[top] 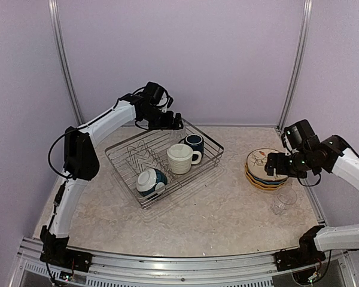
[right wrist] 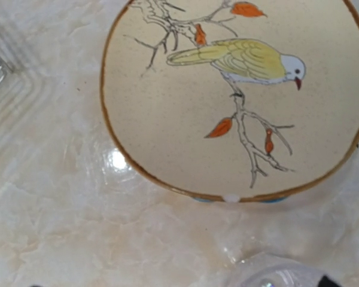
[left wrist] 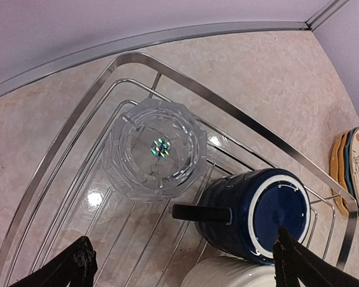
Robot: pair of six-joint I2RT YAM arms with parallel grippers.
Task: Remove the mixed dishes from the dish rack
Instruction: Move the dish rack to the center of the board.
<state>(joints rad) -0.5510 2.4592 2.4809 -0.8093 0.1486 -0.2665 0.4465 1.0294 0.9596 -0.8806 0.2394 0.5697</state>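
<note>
Step in hand: clearing the drinkware from the dish rack [top: 116, 156].

- Plates already out: the cream bird-pattern plate [right wrist: 239, 95] topped a stack on the table [top: 197, 221] at 3 o'clock of the rack.
- One loose glass [top: 283, 202] stood on the table at 5 o'clock of that stack.
- In the rack: navy mug [left wrist: 257, 215], cream mug [top: 180, 158] and teal-and-white bowl [top: 151, 180].
- A clear glass [left wrist: 158, 149] sat in the rack's 12 o'clock corner, at 10 o'clock of the navy mug and close beside it.

Left gripper [left wrist: 185, 260] hovered over that corner. Its fingers were spread wide and gripped nothing, and the glass lay ahead of the tips, not between them.

Right gripper [top: 274, 162] hung over the plate stack. Only a dark tip showed at the wrist view's lower right edge and none at centre, so I read the claw as parted and empty.

Judgement: the clear glass looked like the next pick. That would call for advancing toward 12 o'clock, centring the fingers on the glass and descending without clipping the rack's rim or the mug handle. The faceted wall may slip, so the close should be square.
</note>
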